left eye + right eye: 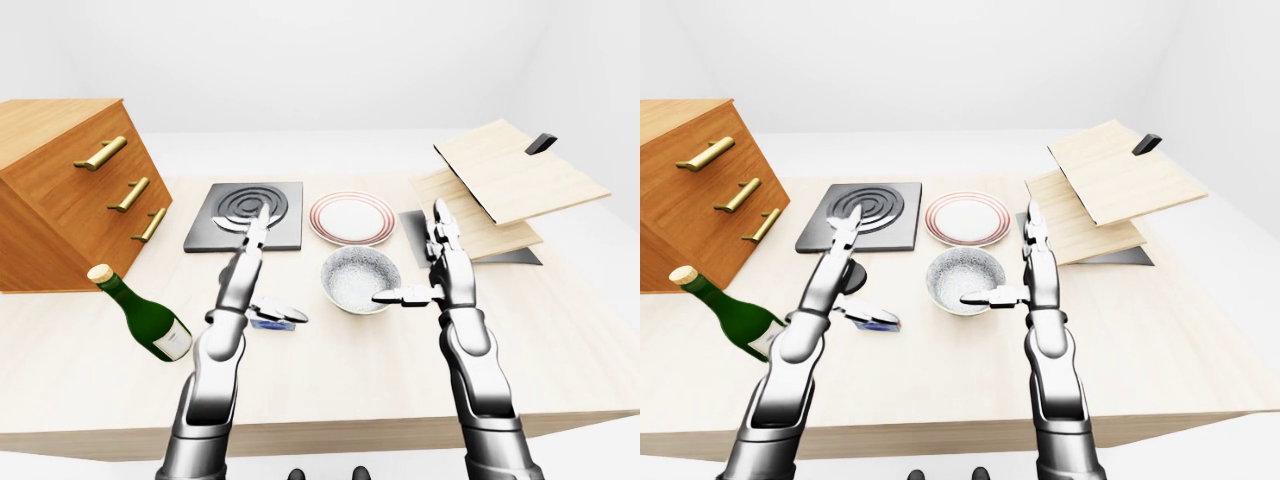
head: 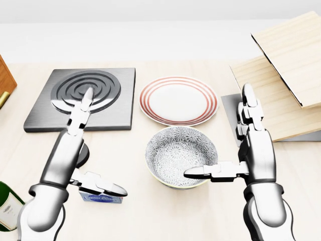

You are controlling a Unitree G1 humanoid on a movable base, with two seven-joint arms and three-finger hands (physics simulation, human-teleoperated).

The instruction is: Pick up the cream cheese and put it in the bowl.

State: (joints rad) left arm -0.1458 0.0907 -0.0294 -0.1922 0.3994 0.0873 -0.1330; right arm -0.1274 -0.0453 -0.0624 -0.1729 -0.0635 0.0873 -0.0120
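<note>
The cream cheese, a small white and blue box, lies flat on the table to the lower left of the bowl. The patterned grey bowl stands upright and empty in the middle of the head view. My left hand is open and turned edge-on. Its thumb lies over the box's top edge, and its long fingers point up the view toward the burner plate. My right hand is open and empty at the bowl's right, its thumb reaching over the bowl's lower right rim.
A red-rimmed plate and a dark burner plate lie above the bowl. A small dark round object sits partly under my left hand. A green bottle lies at the left beside a wooden drawer cabinet. Stacked wooden boards fill the right.
</note>
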